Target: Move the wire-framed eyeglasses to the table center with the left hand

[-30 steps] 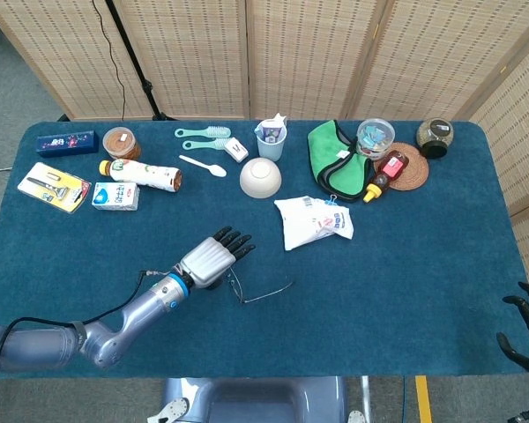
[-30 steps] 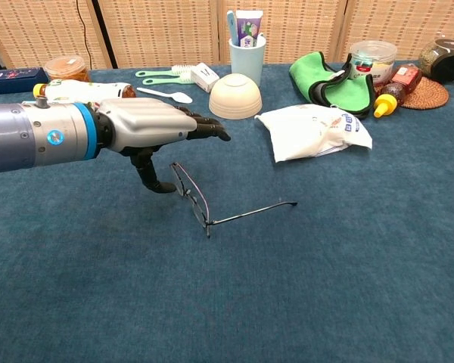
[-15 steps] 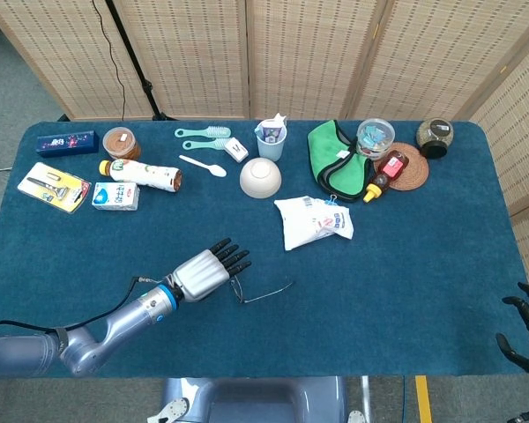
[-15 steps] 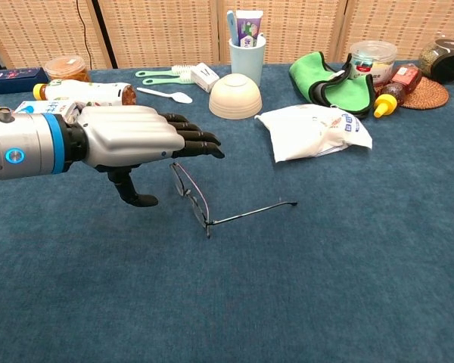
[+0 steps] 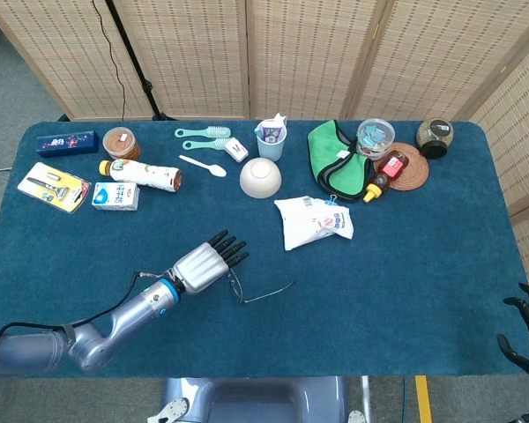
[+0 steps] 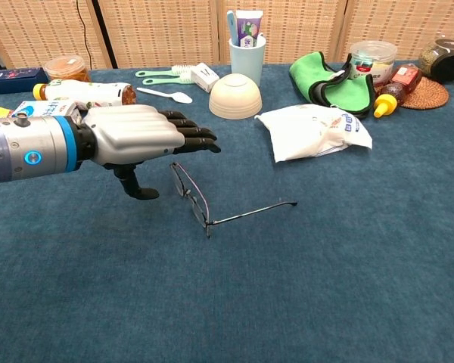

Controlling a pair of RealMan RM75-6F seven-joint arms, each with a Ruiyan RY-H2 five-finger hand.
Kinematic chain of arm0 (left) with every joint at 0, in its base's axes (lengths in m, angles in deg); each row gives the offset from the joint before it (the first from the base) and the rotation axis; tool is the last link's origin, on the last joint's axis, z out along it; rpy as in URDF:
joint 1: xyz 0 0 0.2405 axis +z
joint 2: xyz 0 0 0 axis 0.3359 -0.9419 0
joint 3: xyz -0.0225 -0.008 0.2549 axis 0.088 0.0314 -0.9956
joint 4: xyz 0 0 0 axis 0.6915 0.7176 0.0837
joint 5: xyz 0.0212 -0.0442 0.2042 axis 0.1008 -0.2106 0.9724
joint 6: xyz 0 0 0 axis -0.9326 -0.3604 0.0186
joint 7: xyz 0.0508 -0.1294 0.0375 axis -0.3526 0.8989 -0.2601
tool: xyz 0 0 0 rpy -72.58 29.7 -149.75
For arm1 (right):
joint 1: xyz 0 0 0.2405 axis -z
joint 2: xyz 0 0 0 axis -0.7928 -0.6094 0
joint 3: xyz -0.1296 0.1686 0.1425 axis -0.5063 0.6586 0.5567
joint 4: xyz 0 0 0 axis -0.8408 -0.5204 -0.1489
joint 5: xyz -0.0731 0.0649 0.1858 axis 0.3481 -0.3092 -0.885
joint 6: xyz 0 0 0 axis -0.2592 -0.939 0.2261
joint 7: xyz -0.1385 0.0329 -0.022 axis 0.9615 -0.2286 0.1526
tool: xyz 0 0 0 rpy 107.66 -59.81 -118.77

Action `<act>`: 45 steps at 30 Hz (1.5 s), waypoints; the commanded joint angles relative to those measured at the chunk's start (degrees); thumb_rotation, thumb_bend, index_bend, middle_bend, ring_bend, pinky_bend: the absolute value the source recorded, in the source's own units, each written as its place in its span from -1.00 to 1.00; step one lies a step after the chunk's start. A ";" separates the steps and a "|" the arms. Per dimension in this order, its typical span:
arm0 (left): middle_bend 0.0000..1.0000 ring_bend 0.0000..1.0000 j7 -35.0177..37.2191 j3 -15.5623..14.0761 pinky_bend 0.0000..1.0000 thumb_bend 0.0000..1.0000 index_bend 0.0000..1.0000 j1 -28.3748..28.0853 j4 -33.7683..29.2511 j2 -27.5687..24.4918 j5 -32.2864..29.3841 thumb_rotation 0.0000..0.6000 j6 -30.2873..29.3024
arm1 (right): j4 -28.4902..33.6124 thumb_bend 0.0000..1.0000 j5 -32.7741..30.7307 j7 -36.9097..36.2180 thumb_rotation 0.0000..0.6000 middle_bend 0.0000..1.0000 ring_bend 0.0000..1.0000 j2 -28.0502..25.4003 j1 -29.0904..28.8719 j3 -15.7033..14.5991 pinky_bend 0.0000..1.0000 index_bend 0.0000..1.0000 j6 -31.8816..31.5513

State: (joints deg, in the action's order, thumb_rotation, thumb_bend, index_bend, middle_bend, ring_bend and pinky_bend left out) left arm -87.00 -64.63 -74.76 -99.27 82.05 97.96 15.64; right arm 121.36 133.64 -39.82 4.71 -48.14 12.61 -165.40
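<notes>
The wire-framed eyeglasses (image 5: pixel 257 289) (image 6: pixel 204 201) lie on the blue table cloth near the front middle, one temple arm stretched out to the right. My left hand (image 5: pixel 203 264) (image 6: pixel 140 138) hovers just left of the lenses, palm down, fingers stretched out and apart, thumb pointing down beside the frame. It holds nothing and is not touching the glasses. My right hand (image 5: pixel 525 326) shows only at the lower right corner of the head view, off the table, fingers loosely apart and empty.
A white packet (image 5: pixel 313 221) lies right of centre. A cream bowl (image 5: pixel 260 177), cup with toothpaste (image 5: pixel 271 139), green cloth (image 5: pixel 338 160), jars and bottles line the far side. A lying bottle (image 5: pixel 141 174), small carton (image 5: pixel 115 196) and razor pack (image 5: pixel 55 187) sit at far left.
My left hand drew back left and toward me from the glasses, then shifted slightly forward again. The eyeglasses have stayed where they lie. The right hand has not moved.
</notes>
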 commanded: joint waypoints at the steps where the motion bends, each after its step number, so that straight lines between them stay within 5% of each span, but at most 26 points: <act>1: -1.00 -1.00 0.16 1.33 -1.00 -0.42 -1.00 -0.84 2.77 3.00 -1.20 0.98 1.41 | 0.01 -0.39 -0.03 -0.08 1.00 -0.70 -0.62 -0.11 0.09 0.04 -0.47 -0.38 -0.14; 11: -1.00 -1.00 0.66 3.40 -1.00 -0.42 -1.00 -1.81 6.05 8.87 -0.20 0.99 1.05 | -0.18 -0.39 -0.38 -0.53 1.00 -0.70 -0.62 -0.37 0.70 0.03 -0.47 -0.38 -0.72; 28: -1.00 -1.00 -2.44 4.60 -1.00 -0.42 -1.00 -2.84 -0.71 10.09 0.38 0.99 0.67 | -0.63 -0.39 -0.67 -1.28 1.00 -0.70 -0.62 -0.57 1.54 0.05 -0.47 -0.38 -1.59; 45: -1.00 -1.00 -3.52 3.31 -1.00 -0.42 -1.00 -6.15 0.10 9.32 4.80 0.99 4.58 | -0.43 -0.39 -1.05 -1.29 1.00 -0.70 -0.62 -0.73 2.37 0.13 -0.46 -0.38 -2.36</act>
State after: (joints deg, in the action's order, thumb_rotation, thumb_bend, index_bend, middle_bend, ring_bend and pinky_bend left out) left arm -90.61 -61.31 -80.76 -99.25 91.54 102.63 20.05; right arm 120.92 132.58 -41.12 3.98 -45.77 12.74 -167.74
